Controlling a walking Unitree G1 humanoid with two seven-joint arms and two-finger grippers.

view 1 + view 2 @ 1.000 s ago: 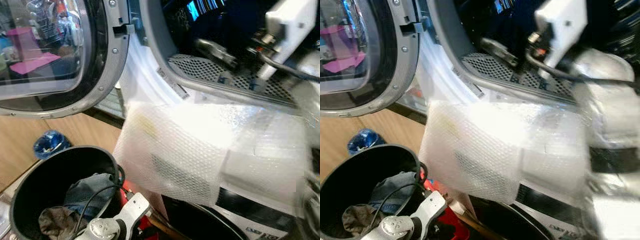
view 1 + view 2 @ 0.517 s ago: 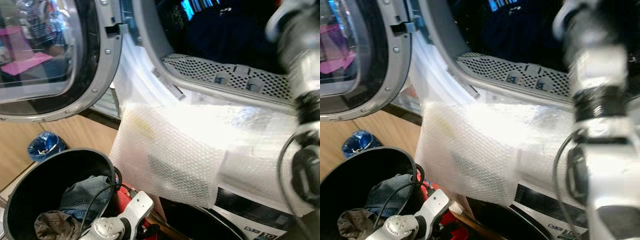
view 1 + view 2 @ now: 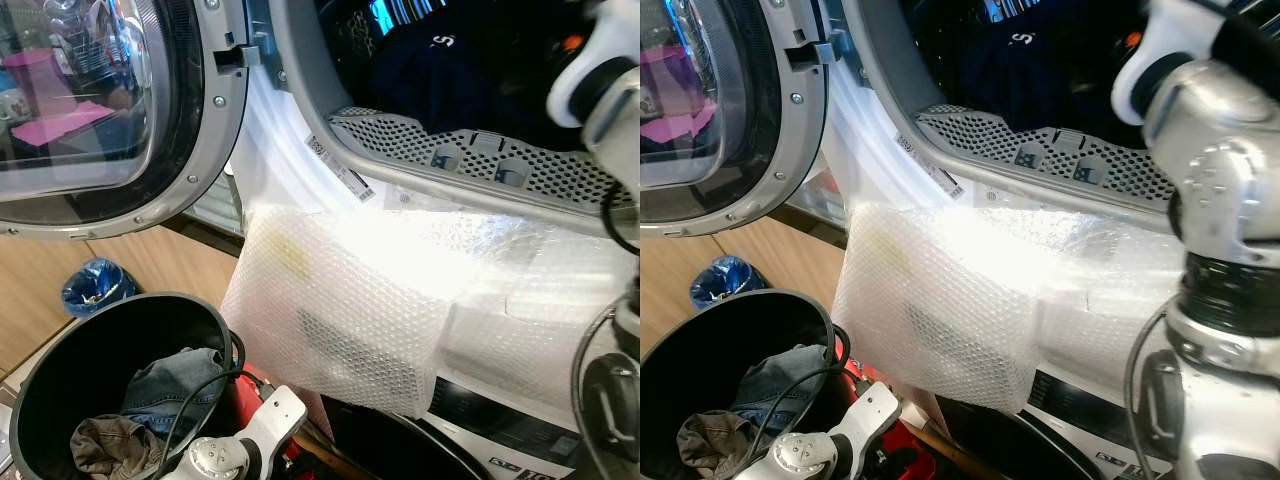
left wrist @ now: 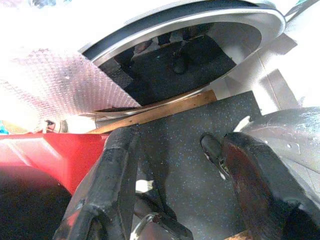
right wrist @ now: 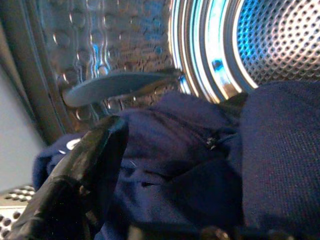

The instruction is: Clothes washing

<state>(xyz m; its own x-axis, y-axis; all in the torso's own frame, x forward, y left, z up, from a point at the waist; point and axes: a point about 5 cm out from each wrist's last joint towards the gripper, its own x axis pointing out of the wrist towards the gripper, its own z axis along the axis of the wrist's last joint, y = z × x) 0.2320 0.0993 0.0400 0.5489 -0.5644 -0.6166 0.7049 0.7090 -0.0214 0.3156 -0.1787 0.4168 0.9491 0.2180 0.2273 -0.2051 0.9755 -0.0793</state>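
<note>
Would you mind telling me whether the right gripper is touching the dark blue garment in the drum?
Cannot tell. In the right wrist view, one finger overlaps the dark blue garment, with no plain contact or gap.

Navy garment (image 5: 190, 165) inside open washer drum (image 5: 280, 45)

The right arm (image 3: 1220, 190) is raised and bent, its wrist reaching forward; the right end effector (image 5: 80, 180) shows one black finger. The left end effector (image 4: 175, 175) hangs low, fingers spread apart.
</note>
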